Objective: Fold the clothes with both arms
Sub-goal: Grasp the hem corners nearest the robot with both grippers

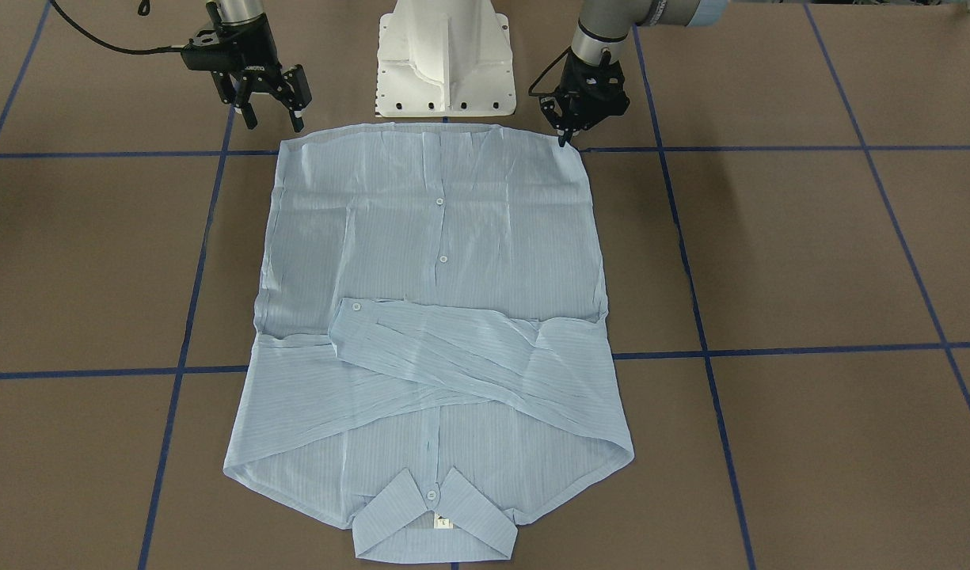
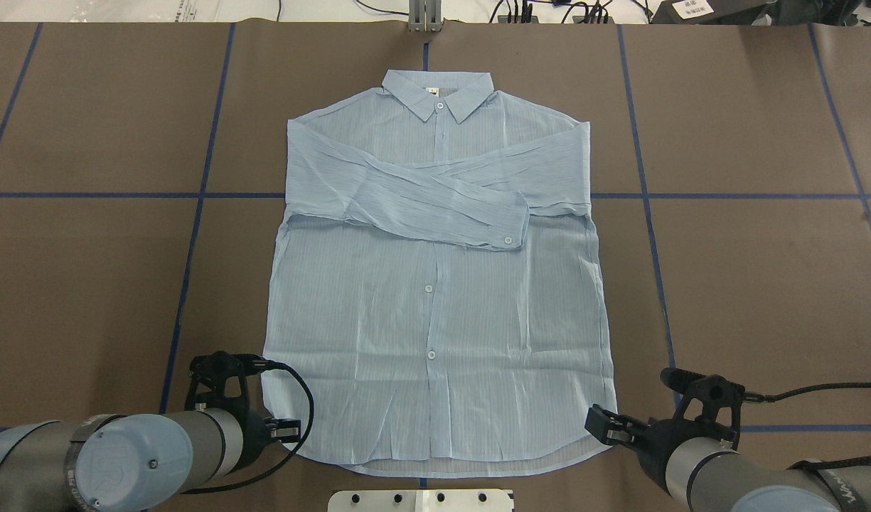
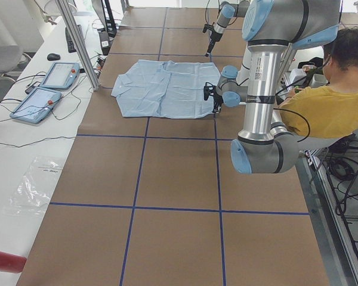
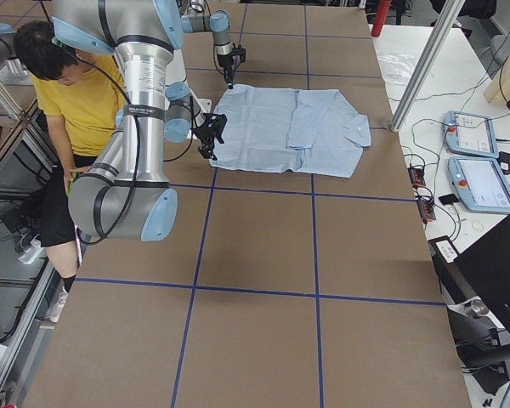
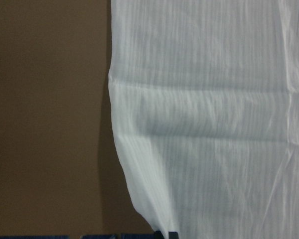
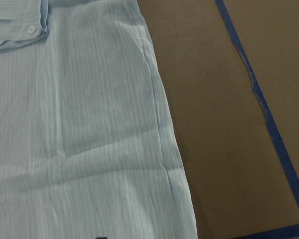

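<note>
The left black 2-finger gripper (image 2: 287, 428) is low at the bottom left corner of the thin pale-blue striped button-up shirt (image 2: 435, 313). Its fingers are pinching the cloth.

The shirt lies flat, front side up, in the middle of the brown paper table with blue tape lines (image 2: 87, 284). Its pointed collar (image 2: 437, 92) is at the far end and its bottom edge is near the robot. The 2 long sleeves (image 2: 435, 195) are already folded across the chest, 1 over the other. I think that part is done.

The right black 2-finger gripper (image 1: 275, 119) is just beside the bottom right corner, with its fingers apart and nothing in them.

What is left, I think, is to grab the bottom right corner too and fold the bottom half up toward the collar.
</note>
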Robot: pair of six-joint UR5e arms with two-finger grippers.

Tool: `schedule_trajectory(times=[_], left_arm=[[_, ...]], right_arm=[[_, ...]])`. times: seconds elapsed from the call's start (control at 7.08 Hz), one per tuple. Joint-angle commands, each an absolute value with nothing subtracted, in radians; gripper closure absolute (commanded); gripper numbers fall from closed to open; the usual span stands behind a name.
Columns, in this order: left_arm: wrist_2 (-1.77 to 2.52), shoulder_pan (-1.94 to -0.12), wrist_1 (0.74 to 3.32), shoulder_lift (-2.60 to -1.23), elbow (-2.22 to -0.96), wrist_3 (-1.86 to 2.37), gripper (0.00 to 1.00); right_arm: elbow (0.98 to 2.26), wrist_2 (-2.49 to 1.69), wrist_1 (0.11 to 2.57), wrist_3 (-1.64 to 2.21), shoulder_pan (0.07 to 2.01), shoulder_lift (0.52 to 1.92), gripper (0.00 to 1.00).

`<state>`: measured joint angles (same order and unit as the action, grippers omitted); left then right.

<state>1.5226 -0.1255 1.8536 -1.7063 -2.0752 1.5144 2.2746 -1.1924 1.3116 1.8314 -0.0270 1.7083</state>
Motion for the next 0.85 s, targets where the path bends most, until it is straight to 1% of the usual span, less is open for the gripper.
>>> schedule_trajectory(times=[0.0,0.42,0.57,0.71], left_arm=[[1.496,-0.124,1.855,-1.706,-2.082,1.516,1.00],[1.479,-0.124,1.855,-1.704,-2.083,1.516,1.00],[1.479,-0.124,1.855,-1.704,-2.083,1.516,1.00],[1.479,-0.124,1.855,-1.704,-2.083,1.516,1.00]], right_arm=[[2.229,-1.168,1.312,1.844,-0.052,1.709,0.37],[2.195,-1.161,1.309,1.844,-0.057,1.692,0.37],[2.168,-1.160,1.271,1.844,-0.057,1.683,0.38],[2.111,-1.138,1.203,1.842,-0.058,1.680,0.39]])
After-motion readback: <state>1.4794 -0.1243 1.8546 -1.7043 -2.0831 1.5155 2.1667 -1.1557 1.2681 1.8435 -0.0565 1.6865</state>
